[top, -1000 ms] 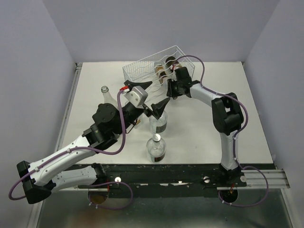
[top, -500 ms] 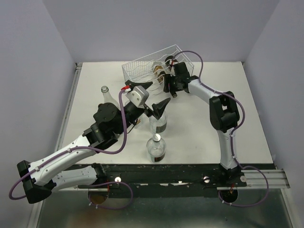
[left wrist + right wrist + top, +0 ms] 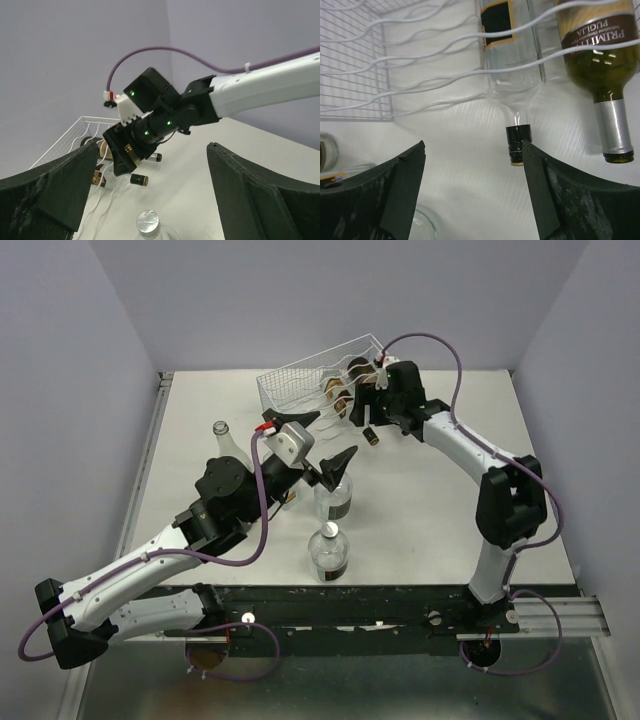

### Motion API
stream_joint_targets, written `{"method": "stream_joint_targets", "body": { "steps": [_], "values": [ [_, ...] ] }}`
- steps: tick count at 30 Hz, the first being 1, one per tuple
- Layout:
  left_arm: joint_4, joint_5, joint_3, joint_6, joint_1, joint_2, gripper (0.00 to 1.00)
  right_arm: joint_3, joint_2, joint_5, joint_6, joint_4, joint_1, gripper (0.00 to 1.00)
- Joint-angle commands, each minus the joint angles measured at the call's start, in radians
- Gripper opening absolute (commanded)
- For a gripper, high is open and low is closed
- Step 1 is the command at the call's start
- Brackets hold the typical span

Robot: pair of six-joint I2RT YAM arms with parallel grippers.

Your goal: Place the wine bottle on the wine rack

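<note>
The white wire wine rack (image 3: 300, 385) (image 3: 420, 65) stands at the back of the table. A clear wine bottle (image 3: 512, 60) with a black cap (image 3: 369, 436) lies in its wavy wires, neck sticking out over the table. Beside it lies a green bottle (image 3: 597, 55) with a silver capsule. My right gripper (image 3: 474, 145) (image 3: 362, 410) is open just in front of the clear bottle's neck and holds nothing. My left gripper (image 3: 334, 435) (image 3: 152, 147) hangs open above an upright bottle (image 3: 333, 498) (image 3: 148, 222), not touching it.
A second upright bottle (image 3: 328, 552) stands nearer the table's front edge. A tall clear bottle (image 3: 222, 440) stands left of my left arm. Lilac walls close in the table on three sides.
My right gripper has opened and let go of the clear bottle's neck, drawing back a little. The right arm's elbow swung out to the right. The left arm stayed still.
</note>
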Motion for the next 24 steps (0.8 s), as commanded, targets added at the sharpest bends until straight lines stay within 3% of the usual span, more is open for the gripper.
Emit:
{"method": "stream_joint_targets", "body": {
  "steps": [1,10,15,20,24],
  "values": [
    [-0.003,-0.045,0.048,0.026,-0.002,-0.002,0.99,-0.025,-0.156,-0.066,-0.029,-0.052,-0.003,0.86],
    [-0.087,-0.154,0.063,-0.035,-0.002,-0.017,0.99,-0.175,-0.449,-0.286,-0.003,-0.125,-0.003,0.9],
    [-0.09,-0.194,-0.006,-0.08,-0.002,-0.081,0.99,-0.275,-0.588,-0.401,0.037,-0.133,0.0,0.92],
    [-0.157,-0.218,-0.018,-0.108,-0.002,-0.107,0.99,-0.372,-0.687,-0.416,0.08,-0.129,0.033,0.93],
    [-0.188,-0.249,-0.044,-0.126,-0.002,-0.127,0.99,-0.391,-0.747,-0.338,0.026,-0.203,0.153,0.93]
  ]
}}
